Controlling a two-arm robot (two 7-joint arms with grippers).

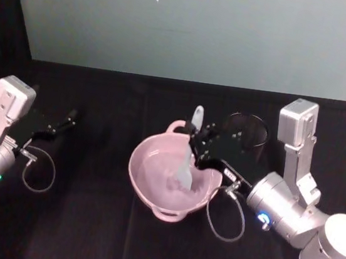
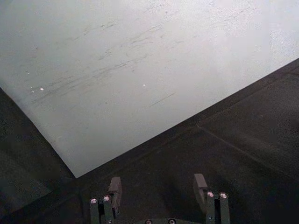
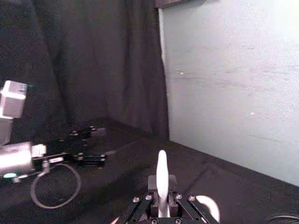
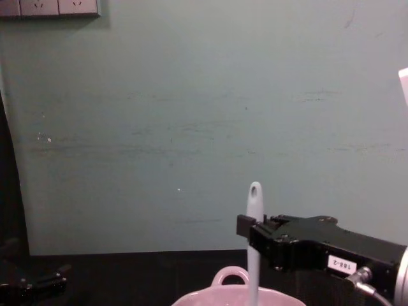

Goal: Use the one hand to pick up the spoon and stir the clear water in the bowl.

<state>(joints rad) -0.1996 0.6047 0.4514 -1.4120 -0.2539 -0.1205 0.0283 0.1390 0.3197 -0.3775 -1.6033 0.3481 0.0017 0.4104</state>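
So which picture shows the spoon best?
The head view: the spoon shows top to bottom, standing in the pink bowl, held by the right gripper. The chest view shows its handle from the side; the right wrist view shows its handle end.

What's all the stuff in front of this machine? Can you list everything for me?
bowl: one, pale pink, middle of the table, small loop handle on its far rim
spoon: one, white, upright, head down inside the bowl, handle end up
mesh cup: one, black wire, behind and right of the bowl
table: one, covered in black cloth
wall: one, pale green, behind the table
sockets: a row, white, high on the wall
curtain: one, black, left of the wall
right gripper: one, black, over the bowl's far right rim, shut on the spoon's handle
left gripper: one, black, parked at the table's left, open, holding nothing
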